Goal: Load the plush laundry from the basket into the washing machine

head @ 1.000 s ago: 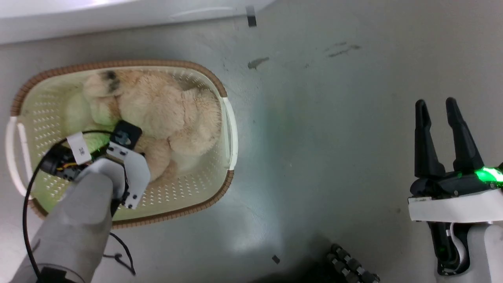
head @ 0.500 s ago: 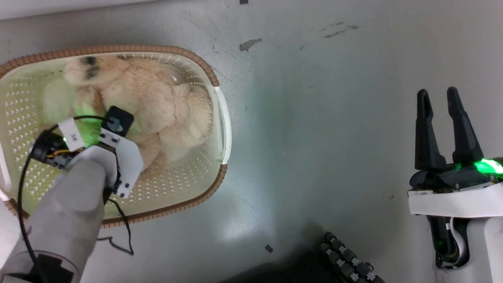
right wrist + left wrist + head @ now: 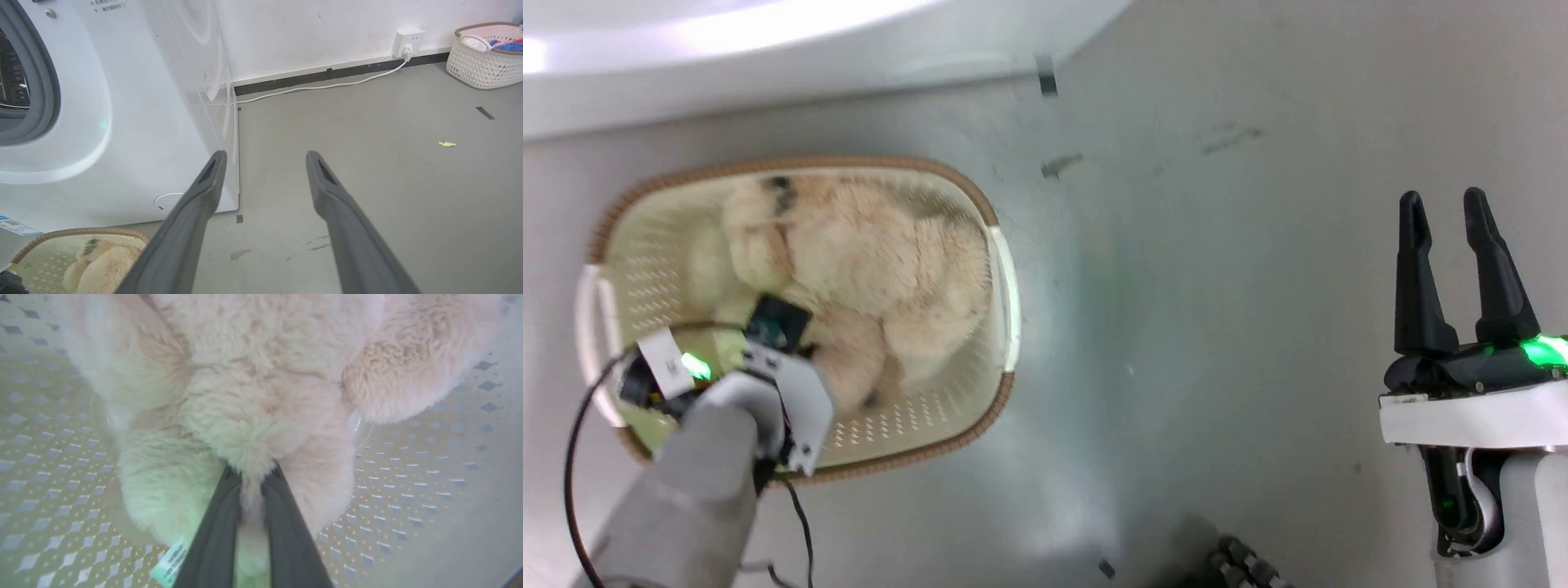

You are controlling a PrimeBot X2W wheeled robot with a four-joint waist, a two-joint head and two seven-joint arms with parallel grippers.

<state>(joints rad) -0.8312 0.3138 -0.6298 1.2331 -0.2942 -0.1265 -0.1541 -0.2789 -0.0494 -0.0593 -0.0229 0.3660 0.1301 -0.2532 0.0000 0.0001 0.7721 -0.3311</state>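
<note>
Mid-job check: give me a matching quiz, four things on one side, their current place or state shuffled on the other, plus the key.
Things:
1. plush toy
2. left gripper
3. right gripper
4. washing machine

Places or states:
A. open, above the floor
B. white, its steel drum showing
C. inside the basket
D. shut, pinching the plush toy

Pairs: 1-C, 2-D, 3-A, 4-B.

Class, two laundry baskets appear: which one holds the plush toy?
The cream perforated basket before the washing machine; the white basket by the wall holds coloured clothes.
</note>
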